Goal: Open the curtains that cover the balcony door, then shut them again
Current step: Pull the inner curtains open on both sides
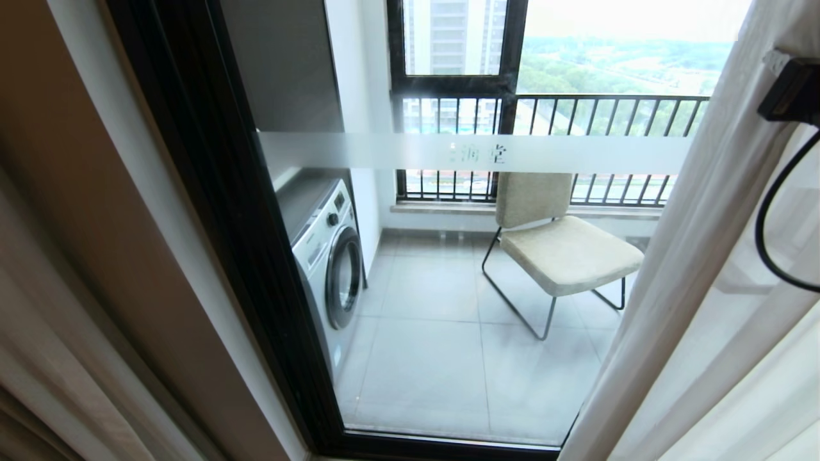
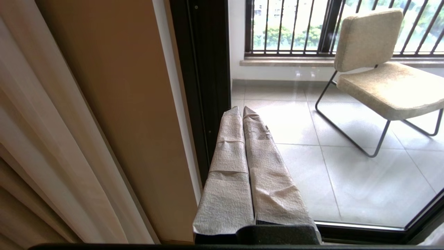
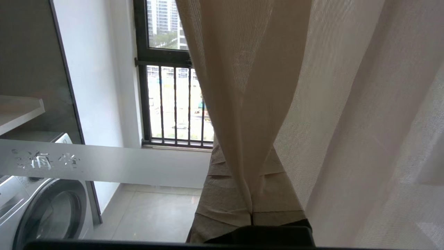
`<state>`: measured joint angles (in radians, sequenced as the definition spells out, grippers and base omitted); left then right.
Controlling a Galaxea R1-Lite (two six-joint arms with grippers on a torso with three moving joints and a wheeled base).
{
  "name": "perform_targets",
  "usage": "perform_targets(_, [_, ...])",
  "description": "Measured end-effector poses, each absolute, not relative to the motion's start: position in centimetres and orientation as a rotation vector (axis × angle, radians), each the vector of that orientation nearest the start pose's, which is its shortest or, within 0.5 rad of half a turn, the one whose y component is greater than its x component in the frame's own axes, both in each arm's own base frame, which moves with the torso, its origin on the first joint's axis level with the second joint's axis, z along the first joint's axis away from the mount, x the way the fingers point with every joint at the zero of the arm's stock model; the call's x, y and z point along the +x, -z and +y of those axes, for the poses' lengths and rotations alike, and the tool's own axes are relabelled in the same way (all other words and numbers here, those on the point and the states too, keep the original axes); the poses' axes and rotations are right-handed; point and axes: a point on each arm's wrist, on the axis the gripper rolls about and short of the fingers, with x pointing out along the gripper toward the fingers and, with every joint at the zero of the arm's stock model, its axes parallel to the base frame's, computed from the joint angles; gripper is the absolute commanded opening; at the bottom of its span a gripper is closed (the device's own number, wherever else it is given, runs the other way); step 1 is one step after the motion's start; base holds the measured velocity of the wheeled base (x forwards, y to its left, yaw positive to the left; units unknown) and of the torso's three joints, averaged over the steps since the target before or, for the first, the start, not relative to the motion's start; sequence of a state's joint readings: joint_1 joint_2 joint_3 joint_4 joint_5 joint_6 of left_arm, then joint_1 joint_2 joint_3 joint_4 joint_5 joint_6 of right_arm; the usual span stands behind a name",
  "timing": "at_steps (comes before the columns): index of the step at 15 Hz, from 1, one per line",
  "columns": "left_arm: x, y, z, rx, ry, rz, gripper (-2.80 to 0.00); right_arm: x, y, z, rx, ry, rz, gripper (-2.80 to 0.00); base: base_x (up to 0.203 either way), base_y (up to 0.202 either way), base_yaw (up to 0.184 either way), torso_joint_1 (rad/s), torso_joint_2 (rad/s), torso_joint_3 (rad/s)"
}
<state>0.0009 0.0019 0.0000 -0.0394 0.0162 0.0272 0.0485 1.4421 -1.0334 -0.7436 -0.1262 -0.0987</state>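
Balcony door [image 1: 448, 288]: black-framed glass with a frosted band, mostly uncovered. Beyond it, a grey-tiled balcony floor [image 1: 435, 358], a washing machine [image 1: 330, 262] at left, a beige chair [image 1: 564, 250] and a barred railing [image 1: 576, 115]. White sheer curtains [image 1: 692, 275] bunched at right, their fold clenched in the right claw [image 3: 250, 208]. Beige drapes [image 2: 52, 156] gathered at left. Left claw [image 2: 242, 111] clenched, empty, near the door frame.

Home: balcony with washing machine [image 1: 327, 256], chair [image 1: 564, 250], curtains [image 1: 692, 256].

Bare balcony door [image 1: 448, 358] glass ahead, sheer curtains [image 1: 692, 269] bunched at right, thick drapes [image 1: 38, 358] crowding left.
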Motion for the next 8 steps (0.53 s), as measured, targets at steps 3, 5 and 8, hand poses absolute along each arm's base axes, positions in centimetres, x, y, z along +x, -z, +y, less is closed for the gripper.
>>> perform_targets(3, [-2.27, -7.97, 0.03, 0.026, -0.018, -0.038, -2.8, 24.84, -32.82, 0.91, -0.067, 0.099, -0.321, -2.8, 0.0, 0.0, 0.0, 0.0, 0.0, 0.0])
perform_targets(5, [-2.27, -7.97, 0.03, 0.026, -0.017, -0.039, -2.8, 24.81, -32.6, 0.9, -0.067, 0.102, -0.314, -2.8, 0.0, 0.0, 0.0, 0.0, 0.0, 0.0])
perform_targets(8, [-2.27, -7.97, 0.03, 0.026, -0.017, -0.039, -2.8, 24.73, -32.57, 0.9, -0.067, 0.102, -0.313, -2.8, 0.0, 0.0, 0.0, 0.0, 0.0, 0.0])
